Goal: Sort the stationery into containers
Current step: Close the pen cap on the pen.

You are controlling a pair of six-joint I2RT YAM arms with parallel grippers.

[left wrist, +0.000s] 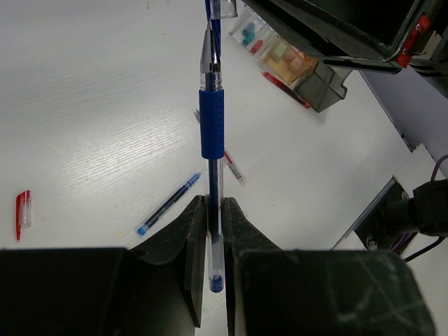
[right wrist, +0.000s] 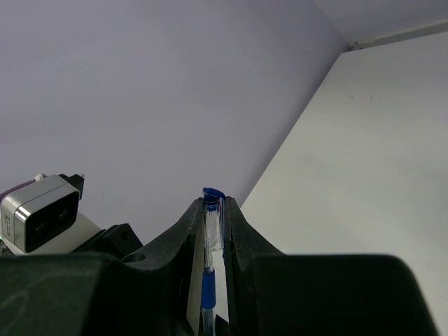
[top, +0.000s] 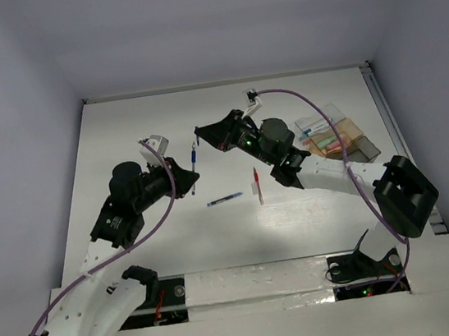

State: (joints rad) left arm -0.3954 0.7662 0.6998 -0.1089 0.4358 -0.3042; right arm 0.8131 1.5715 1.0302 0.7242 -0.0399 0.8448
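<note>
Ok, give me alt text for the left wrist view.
Left gripper shut on a blue pen, its tip at a clear cap. On the white table below lie a thin blue pen, a red cap and the containers.

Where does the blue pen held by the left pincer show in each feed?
Top external: blue pen left of centre, held in the left pincer.
Left wrist: pen runs up the centre from the left pincer.
Right wrist: pen bottom centre, its separate cap pinched in the right pincer.
Shared landmark: containers, right side from above, upper right in left wrist; absent from right wrist.
</note>
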